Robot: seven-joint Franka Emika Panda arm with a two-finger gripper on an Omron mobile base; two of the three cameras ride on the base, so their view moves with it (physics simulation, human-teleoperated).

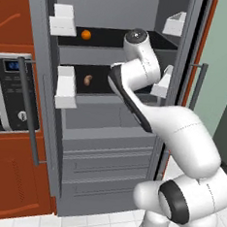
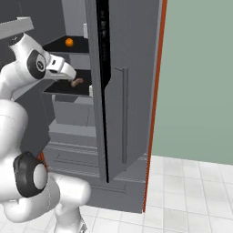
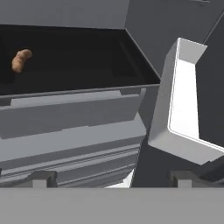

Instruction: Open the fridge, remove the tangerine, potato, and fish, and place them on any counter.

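Potato is sitting on the dark lower shelf of the open fridge, and you are looking at it from a hand that is standing wide open and gripping nothing. In the hand view it is lying up and to the left of the fingertips, well apart from them, its long axis slanting across the line of the reach; the hand is pointing more toward a white door bin on the other side. I judge your next move is swinging left and in. You are counting one potato and one tangerine, on the shelf above; the fish I cannot make out.
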